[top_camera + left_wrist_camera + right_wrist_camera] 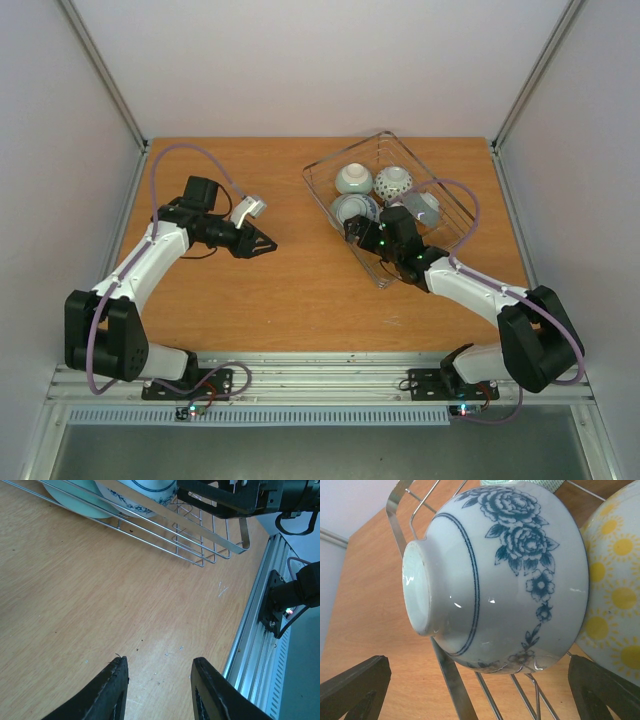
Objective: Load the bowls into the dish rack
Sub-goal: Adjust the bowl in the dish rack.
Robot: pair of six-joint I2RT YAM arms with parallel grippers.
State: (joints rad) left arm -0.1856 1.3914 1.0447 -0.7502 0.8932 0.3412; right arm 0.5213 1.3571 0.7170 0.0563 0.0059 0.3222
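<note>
The wire dish rack (436, 196) stands at the back right of the table and holds several bowls: a pale celadon one (353, 179), a white dotted one (393, 182), a white one with blue flowers (355, 210) and another pale one (425, 207). My right gripper (362, 232) is open at the rack's near left edge. In the right wrist view the blue-flowered bowl (495, 575) lies on its side on the rack wires (452, 685), foot to the left, just beyond my wide-open right gripper (477, 662). A yellow-patterned bowl (615, 595) sits beside it. My left gripper (265, 243) (160, 662) is open and empty over bare table.
The left wrist view shows the rack's near corner (200, 545), the celadon bowl (80, 502) and the right arm (240, 497) above it. An aluminium rail (320, 365) runs along the near table edge. Enclosure walls stand left, right and behind.
</note>
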